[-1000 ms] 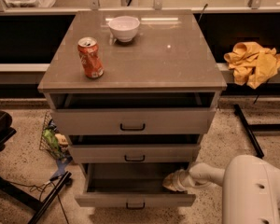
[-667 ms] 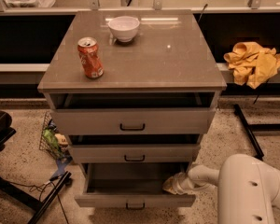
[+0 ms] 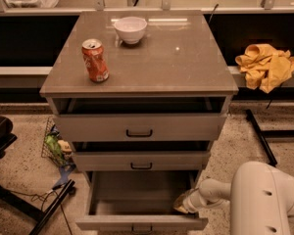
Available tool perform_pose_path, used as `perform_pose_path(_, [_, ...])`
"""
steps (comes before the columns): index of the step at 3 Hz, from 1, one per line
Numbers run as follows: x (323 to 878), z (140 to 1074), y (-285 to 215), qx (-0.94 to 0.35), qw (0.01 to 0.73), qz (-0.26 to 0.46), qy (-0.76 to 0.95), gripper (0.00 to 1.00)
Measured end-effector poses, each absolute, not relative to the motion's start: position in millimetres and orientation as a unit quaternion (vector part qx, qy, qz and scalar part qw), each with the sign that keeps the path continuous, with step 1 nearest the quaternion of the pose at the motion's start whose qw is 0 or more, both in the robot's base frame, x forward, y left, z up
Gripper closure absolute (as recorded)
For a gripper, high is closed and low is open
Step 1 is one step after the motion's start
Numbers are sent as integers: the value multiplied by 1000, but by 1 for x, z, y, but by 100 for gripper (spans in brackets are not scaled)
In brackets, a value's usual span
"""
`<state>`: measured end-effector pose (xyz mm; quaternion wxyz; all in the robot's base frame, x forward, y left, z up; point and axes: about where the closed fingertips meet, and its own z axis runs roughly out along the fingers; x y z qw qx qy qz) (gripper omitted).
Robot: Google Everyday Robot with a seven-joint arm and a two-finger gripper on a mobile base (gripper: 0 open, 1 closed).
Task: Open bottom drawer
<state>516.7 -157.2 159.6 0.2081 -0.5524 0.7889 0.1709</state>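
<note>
The grey-beige cabinet [image 3: 213, 131] stands in the middle of the room, and its worktop [image 3: 161, 62] carries only two small things. At the lower right the white arm [image 3: 264, 199] of the robot reaches in toward the cabinet from the side. The bottom drawer [image 3: 137, 195] is the lowest of three, and it stands far out toward me, so that I look down into its open, seemingly empty inside; the top drawer [image 3: 137, 126] and the middle drawer [image 3: 139, 159] stand out only a little. To my judgement the main part of the task is done, and what is left is perhaps a last short pull and taking the arm away. A yellow cloth [image 3: 265, 65] lies on the ledge at the right, well apart from the cabinet. On the worktop an orange can [image 3: 95, 60] is upright near the left edge, a white bowl [image 3: 131, 29] behind it. The claw [image 3: 184, 205] is at the right wall of the bottom drawer, just behind its front panel and away from the black handle [image 3: 142, 227]; if it is clenched or released I cannot tell
</note>
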Motion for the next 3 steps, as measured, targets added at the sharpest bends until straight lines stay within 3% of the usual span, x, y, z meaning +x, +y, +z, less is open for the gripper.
perform_pose_path(1, [456, 167, -162, -547, 169, 203, 794, 100])
perform_pose_path(2, [447, 169, -162, -546, 162, 210, 795, 100])
perform_pose_path(3, [403, 175, -158, -541, 138, 251, 791, 100])
